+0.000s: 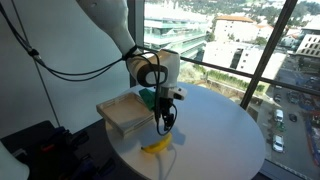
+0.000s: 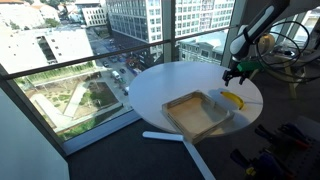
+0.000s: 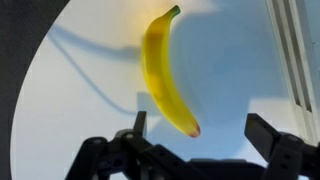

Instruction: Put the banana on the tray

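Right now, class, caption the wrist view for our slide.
Open end effector over a yellow banana lying on the white table.

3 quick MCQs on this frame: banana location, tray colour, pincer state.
1. The banana relative to the tray: A inside it; B beside it on the table; C on the floor.
2. Tray colour: A tan wood; B blue; C black.
3. The pincer: A shut on banana; B out of view; C open over banana.
Answers: 1 B, it lies on white tabletop outside the tray. 2 A, seen in both exterior views. 3 C, the wrist view shows it spread wide, banana ungripped.
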